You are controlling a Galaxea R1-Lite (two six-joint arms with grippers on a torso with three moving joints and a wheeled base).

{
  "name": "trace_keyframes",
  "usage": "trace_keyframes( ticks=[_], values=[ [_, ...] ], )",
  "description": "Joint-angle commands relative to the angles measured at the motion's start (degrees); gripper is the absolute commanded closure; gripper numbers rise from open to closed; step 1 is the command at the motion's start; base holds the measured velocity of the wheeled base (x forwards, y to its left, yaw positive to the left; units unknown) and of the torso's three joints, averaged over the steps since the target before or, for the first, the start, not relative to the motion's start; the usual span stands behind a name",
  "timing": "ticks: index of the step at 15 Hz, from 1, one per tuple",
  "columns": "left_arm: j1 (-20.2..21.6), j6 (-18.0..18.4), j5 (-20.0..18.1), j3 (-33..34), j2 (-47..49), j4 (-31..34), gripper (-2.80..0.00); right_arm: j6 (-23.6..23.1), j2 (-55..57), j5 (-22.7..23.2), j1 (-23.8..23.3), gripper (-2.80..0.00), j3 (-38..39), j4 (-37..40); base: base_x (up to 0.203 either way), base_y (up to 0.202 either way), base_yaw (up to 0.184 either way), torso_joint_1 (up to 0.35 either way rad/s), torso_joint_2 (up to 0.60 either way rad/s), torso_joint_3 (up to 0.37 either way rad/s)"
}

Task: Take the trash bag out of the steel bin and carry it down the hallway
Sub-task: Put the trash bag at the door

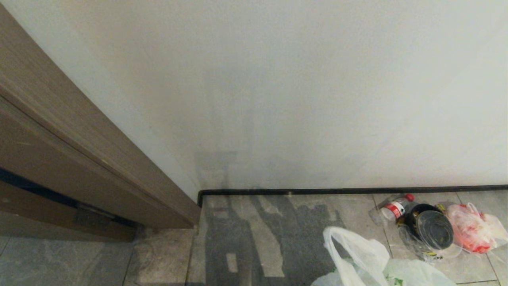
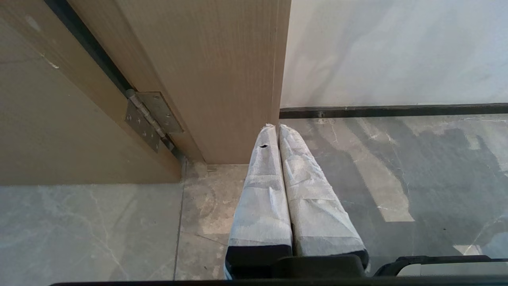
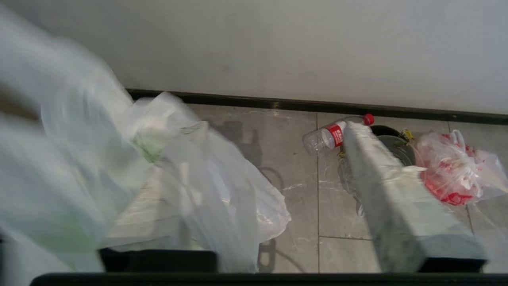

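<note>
Near the far wall, the trash bag [image 3: 119, 178] is being let go; the right gripper [image 3: 262, 159], spread wide, should be drawn clear gently.

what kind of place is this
Likely an indoor hallway: tiled floor, white wall with black baseboard, and a wooden door frame.
</note>
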Motion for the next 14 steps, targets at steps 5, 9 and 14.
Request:
trace_keyframes(
  ticks=[5, 9, 14],
  values=[
    [0.0, -0.03, 0.01, 0.0, 0.06, 0.0, 0.0, -0.05, -2.22, 0.04, 0.02, -2.8, 0.04, -0.37, 0.0, 0.0, 0.0, 0.0, 0.0, 0.0],
    [0.0, -0.03, 0.01, 0.0, 0.06, 0.0, 0.0, -0.05, -2.22, 0.3, 0.02, -2.8, -1.04, 0.33, 0.0, 0.0, 0.0, 0.0, 0.0, 0.0],
    [0.0, -0.03, 0.01, 0.0, 0.06, 0.0, 0.0, 0.33, 1.09, 2.9, 0.02, -2.8, -9.03, 5.55, 0.0, 0.0, 0.0, 0.0, 0.0, 0.0]
  ],
)
